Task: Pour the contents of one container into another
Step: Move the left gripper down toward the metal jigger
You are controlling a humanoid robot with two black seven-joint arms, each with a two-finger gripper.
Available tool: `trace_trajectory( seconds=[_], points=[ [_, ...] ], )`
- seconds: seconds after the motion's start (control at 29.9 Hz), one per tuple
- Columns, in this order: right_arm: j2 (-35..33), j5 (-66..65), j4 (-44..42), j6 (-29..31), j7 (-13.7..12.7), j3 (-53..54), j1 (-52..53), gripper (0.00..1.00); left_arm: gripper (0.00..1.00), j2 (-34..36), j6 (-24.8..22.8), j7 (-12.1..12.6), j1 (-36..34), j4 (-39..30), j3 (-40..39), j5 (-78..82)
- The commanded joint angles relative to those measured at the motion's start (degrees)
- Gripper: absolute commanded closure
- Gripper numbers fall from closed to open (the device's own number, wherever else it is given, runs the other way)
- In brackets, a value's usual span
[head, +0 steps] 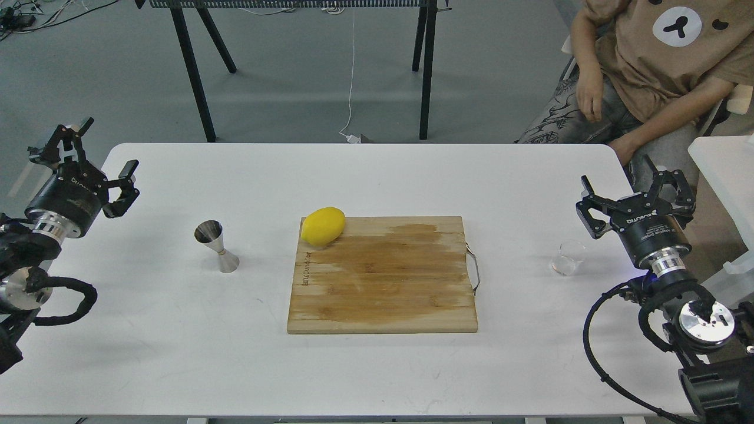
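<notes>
Waiting pre-grasp | both end effectors, left (105, 158) and right (636, 184), hanging open and empty | next: right taking glass cup (568, 258), carrying toward jigger (215, 245) far left

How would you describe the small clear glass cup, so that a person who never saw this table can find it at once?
Start at the wooden cutting board in the middle of the white table and go to the side with its metal handle. Past it, just before the open right gripper, stands the small clear glass cup. It is short and transparent, unlike the shiny steel hourglass jigger on the other side.
</notes>
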Motion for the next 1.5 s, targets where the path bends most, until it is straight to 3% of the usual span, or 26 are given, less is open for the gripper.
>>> trace_trajectory(
  seconds=[0.0,0.43,0.7,0.9,1.07,1.27,1.4,1.47],
  points=[
    [-0.15,0.08,0.0,0.0,0.0,0.08,0.09,0.02,0.0,-1.17,0.0,0.0,-0.24,0.0,-0.09,-0.61],
    [-0.07,0.08,0.0,0.0,0.0,0.96,0.27,0.01,0.0,-1.09,0.0,0.0,0.02,2.11,0.61,-1.5],
    [-0.07,0.0,0.0,0.0,0.0,1.23,0.18,0.02,0.0,2.17,0.0,0.0,-4.28,1.14,-0.09,21.05],
    [-0.07,0.0,0.0,0.0,0.0,1.14,0.18,0.01,0.0,6.37,0.14,0.0,-4.81,-11.31,-0.26,29.17],
    [-0.07,0.0,0.0,0.0,0.0,1.23,0.09,0.01,0.01,8.32,17.33,0.0,-4.73,-21.96,-0.26,44.96],
    [-0.07,0.0,-0.18,0.0,0.0,1.14,-0.08,0.02,0.0,8.93,35.79,0.0,-3.59,-27.5,-0.18,56.85],
    [-0.07,0.0,-0.27,0.0,0.0,1.14,-0.09,0.02,0.01,9.99,50.99,0.0,-0.17,-30.67,-0.09,67.38],
    [-0.07,0.0,-0.35,0.0,0.0,1.14,-0.09,0.02,0.01,9.99,56.0,0.0,2.12,-30.94,-0.26,73.18]
  ],
)
